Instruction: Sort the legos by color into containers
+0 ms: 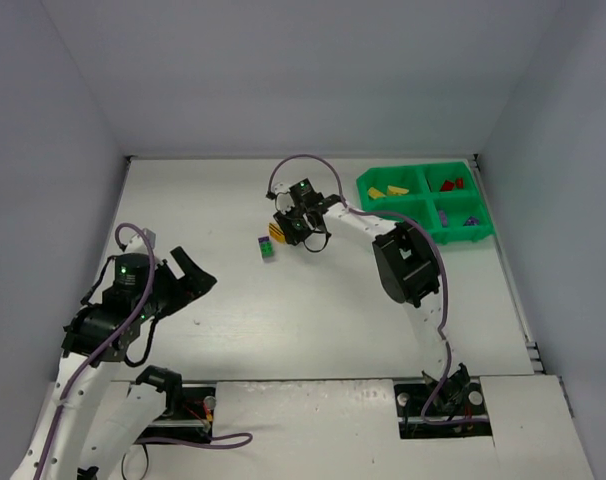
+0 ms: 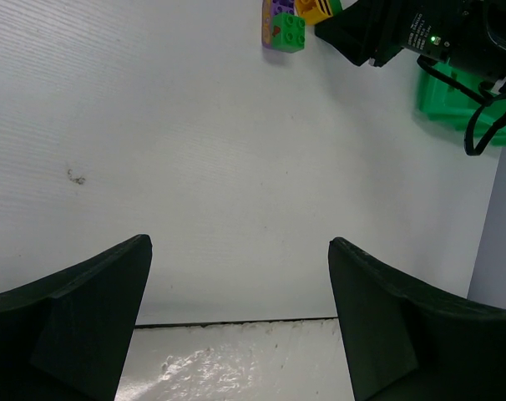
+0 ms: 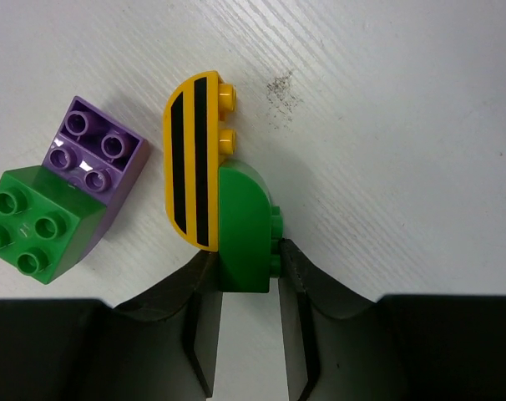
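Note:
My right gripper [image 3: 246, 261] is shut on the near end of a green curved brick [image 3: 245, 221], low over the table. A yellow brick with black stripes [image 3: 193, 159] lies flush against the green one's left side. A purple brick [image 3: 103, 150] joined to a green brick [image 3: 32, 230] lies just to the left. In the top view the right gripper [image 1: 289, 229] is at mid-table beside the yellow brick [image 1: 275, 232] and the purple-and-green pair [image 1: 267, 247]. The green tray [image 1: 430, 197] stands at the far right. My left gripper [image 1: 188, 274] is open and empty at the near left.
The tray holds yellow bricks [image 1: 388, 190] in its far-left compartment, red ones [image 1: 451, 185] far right and purple ones [image 1: 470, 220] near right. The left wrist view shows its open gripper [image 2: 240, 276] over bare table, with a table seam [image 2: 236, 321] below.

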Robot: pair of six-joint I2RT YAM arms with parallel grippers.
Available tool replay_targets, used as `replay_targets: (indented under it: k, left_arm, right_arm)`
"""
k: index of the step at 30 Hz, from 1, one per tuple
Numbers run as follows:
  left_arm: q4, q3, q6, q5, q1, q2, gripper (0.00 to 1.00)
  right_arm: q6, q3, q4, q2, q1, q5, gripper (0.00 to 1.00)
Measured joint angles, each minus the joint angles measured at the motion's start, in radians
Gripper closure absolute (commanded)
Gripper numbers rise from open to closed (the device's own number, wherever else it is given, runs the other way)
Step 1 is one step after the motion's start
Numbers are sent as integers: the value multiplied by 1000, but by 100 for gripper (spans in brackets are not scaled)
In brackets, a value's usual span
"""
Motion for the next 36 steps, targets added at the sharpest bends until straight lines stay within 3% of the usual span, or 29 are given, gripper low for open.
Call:
replay_targets:
  k: [8, 23, 30, 36]
  left_arm:
    - [77, 0, -22, 30, 0, 55, 20]
    - [605, 0, -189, 198, -34, 399, 21]
    - [845, 0, -197, 222, -61, 468, 21]
    - [932, 5, -198, 235, -61, 506, 31]
  right_arm:
    - [18, -68, 23, -54, 0, 16, 100]
    - [179, -329, 161, -568, 71, 56, 100]
    - [245, -377, 175, -612, 95, 27, 100]
    - [272, -384, 175, -618, 97, 13, 100]
